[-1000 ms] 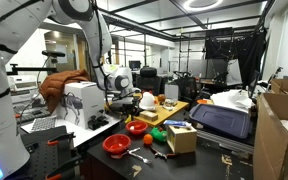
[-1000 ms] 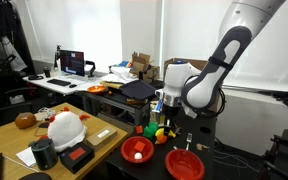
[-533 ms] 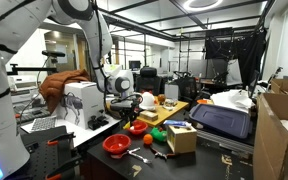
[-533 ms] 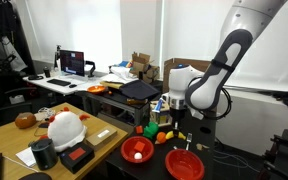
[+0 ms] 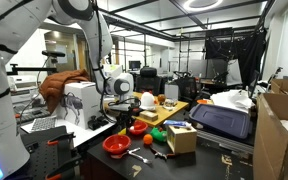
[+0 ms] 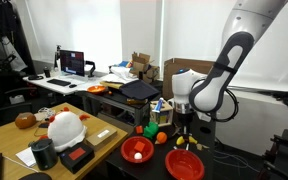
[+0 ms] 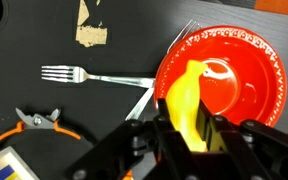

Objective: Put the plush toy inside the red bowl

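Note:
In the wrist view my gripper [image 7: 192, 135] is shut on a yellow plush toy [image 7: 184, 95] and holds it over the near left edge of a red bowl [image 7: 259, 55]. The toy hangs over the bowl's inside and hides part of it. In both exterior views the gripper [image 6: 184, 135] [image 5: 124, 118] hovers low over the black table, just above a red bowl [image 6: 185, 166] [image 5: 115, 146] near the table's front. The toy itself shows as a small yellow shape in the exterior views.
A second red bowl [image 6: 137, 149] [image 5: 136, 128] stands beside the first. A fork [image 7: 84, 75] and orange-handled pliers [image 7: 39, 122] lie on the black table [image 7: 24, 60]. A cardboard box [image 5: 181, 137] and small green and orange objects [image 5: 154, 136] stand nearby.
My gripper has carried the plush toy sideways across the table, from beside the small objects to above the red bowl at the front.

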Robot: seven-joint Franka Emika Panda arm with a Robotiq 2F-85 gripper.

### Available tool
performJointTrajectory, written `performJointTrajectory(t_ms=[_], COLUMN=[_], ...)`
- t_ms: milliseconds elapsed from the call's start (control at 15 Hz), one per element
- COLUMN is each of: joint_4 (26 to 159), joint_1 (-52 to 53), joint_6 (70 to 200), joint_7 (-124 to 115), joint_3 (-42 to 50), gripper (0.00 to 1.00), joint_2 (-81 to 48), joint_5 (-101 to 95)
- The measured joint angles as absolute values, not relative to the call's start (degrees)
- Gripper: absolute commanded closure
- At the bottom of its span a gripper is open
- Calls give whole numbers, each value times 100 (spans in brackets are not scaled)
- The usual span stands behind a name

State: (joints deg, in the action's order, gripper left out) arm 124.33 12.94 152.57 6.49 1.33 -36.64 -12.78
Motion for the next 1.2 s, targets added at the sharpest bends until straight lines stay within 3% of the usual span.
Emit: performJointTrajectory(t_ms=[1200], joint_4=[12841], joint_1=[588], joint_6=[15058], joint_7=[699], joint_3=[-746], gripper=[92], joint_2=[-3727], joint_5=[-752])
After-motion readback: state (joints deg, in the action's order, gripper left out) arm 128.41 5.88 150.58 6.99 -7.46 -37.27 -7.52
